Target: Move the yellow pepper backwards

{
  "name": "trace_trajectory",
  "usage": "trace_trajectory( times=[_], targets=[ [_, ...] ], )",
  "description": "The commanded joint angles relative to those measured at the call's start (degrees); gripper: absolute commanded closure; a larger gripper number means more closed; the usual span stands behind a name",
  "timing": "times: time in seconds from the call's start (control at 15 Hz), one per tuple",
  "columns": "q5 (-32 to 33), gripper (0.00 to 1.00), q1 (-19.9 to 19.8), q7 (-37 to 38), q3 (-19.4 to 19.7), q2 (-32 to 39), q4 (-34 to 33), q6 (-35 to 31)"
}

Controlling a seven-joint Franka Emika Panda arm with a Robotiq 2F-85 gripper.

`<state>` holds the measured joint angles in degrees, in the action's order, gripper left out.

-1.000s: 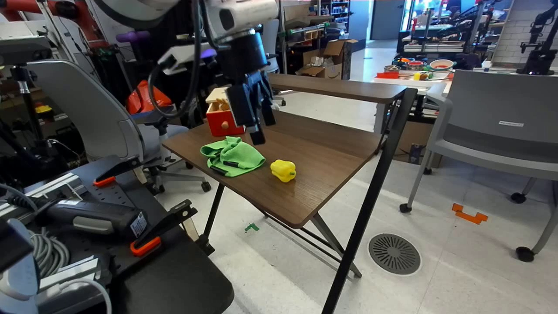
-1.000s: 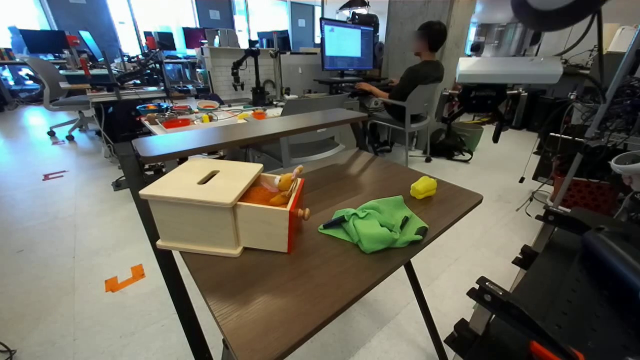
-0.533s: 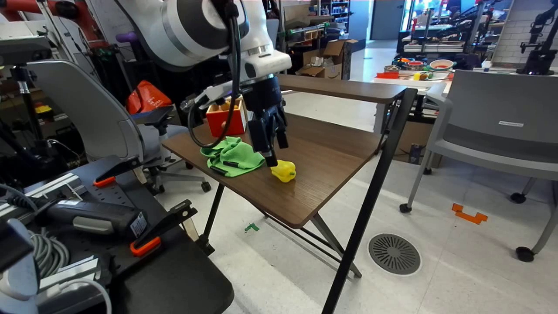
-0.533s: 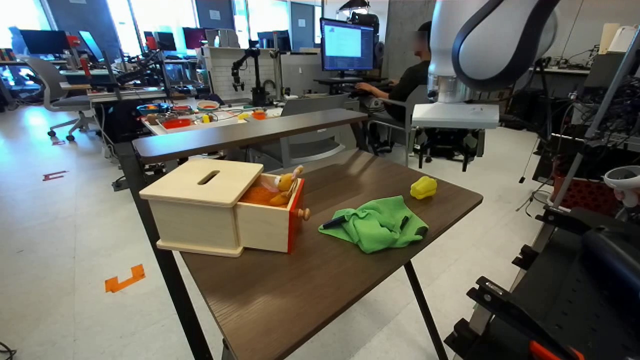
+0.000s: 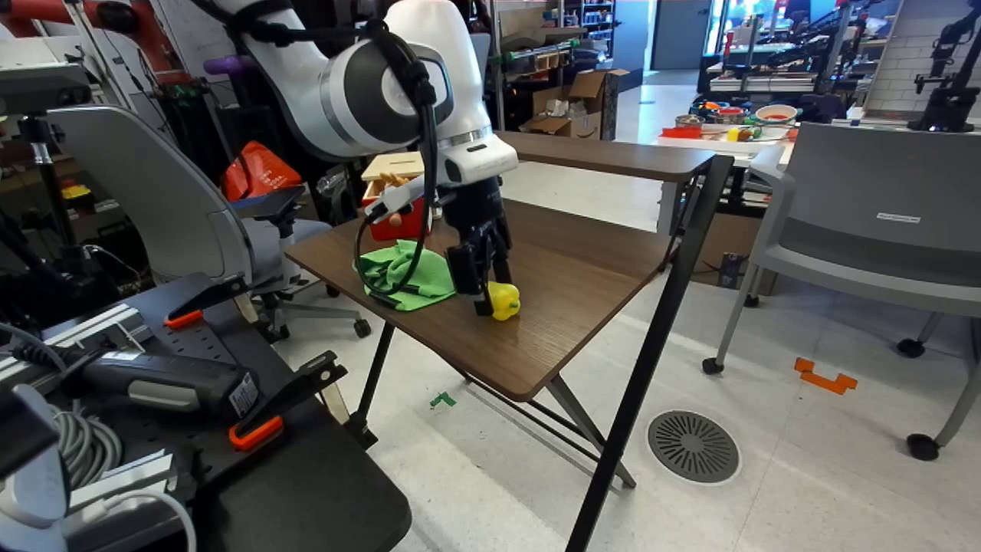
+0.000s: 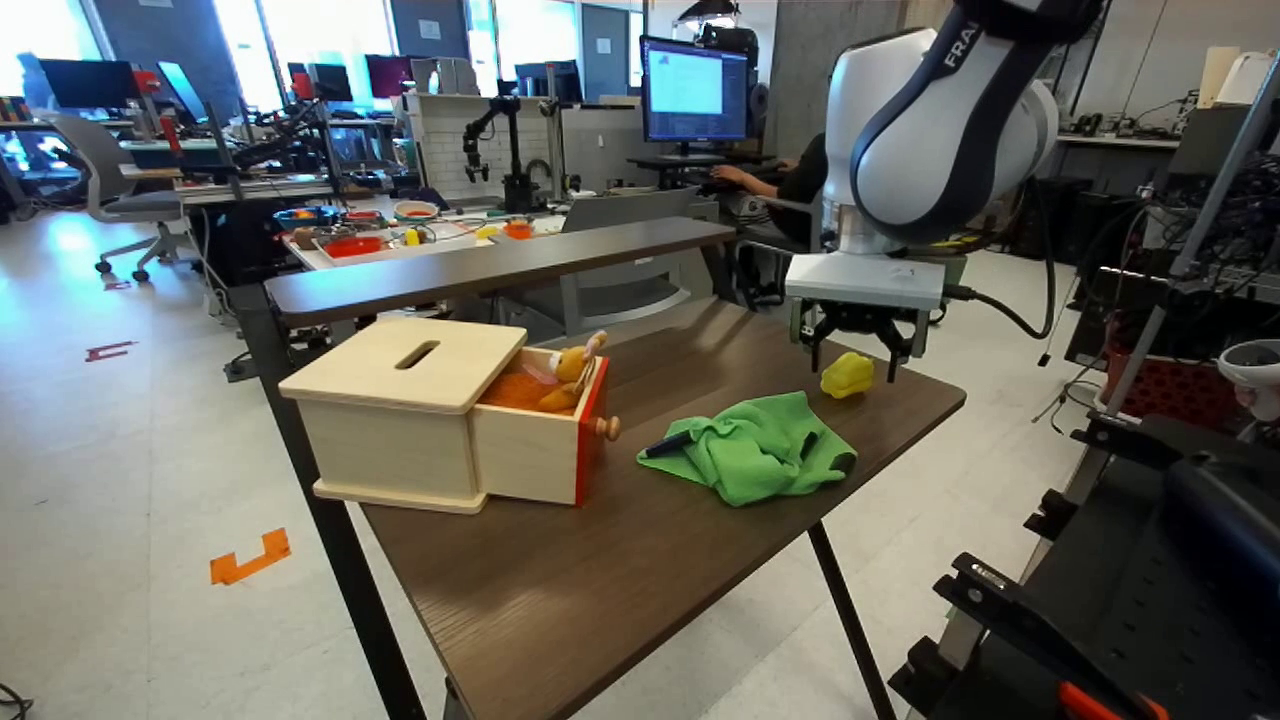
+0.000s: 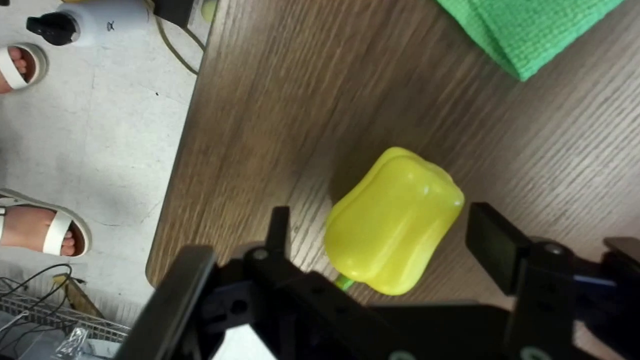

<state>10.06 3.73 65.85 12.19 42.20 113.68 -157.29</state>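
The yellow pepper [image 5: 506, 303] lies on its side on the brown wooden table [image 5: 582, 253], near a table corner. It also shows in an exterior view [image 6: 846, 378] and in the wrist view [image 7: 395, 225], where its short green stem points to the lower left. My gripper [image 5: 493, 294] points down over the pepper with its fingers apart. In the wrist view the open gripper [image 7: 385, 235] has one finger on each side of the pepper, with a gap to both. In an exterior view the gripper's fingertips [image 6: 853, 367] are at about the pepper's height.
A crumpled green cloth [image 6: 755, 450] lies beside the pepper. A wooden box [image 6: 390, 440] with an open red-fronted drawer holding plush toys stands farther along the table. A raised shelf [image 6: 500, 270] runs along one side. The table's edge is close to the pepper.
The arm has come down and moved over to the pepper from above, with the gripper staying open. The pepper, cloth and box have not moved.
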Motion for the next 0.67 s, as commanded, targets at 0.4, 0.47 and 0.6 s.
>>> trace_trajectory(
  times=[0.4, 0.47, 0.6],
  targets=[
    [-4.64, 0.71, 0.72, -6.14, 1.09, -1.4, 1.54, -4.46],
    [-5.69, 0.71, -0.32, -7.53, -0.31, -2.47, 1.78, -4.54],
    [-8.09, 0.71, -1.13, -10.32, -2.25, -3.72, 1.26, -5.18]
  ],
)
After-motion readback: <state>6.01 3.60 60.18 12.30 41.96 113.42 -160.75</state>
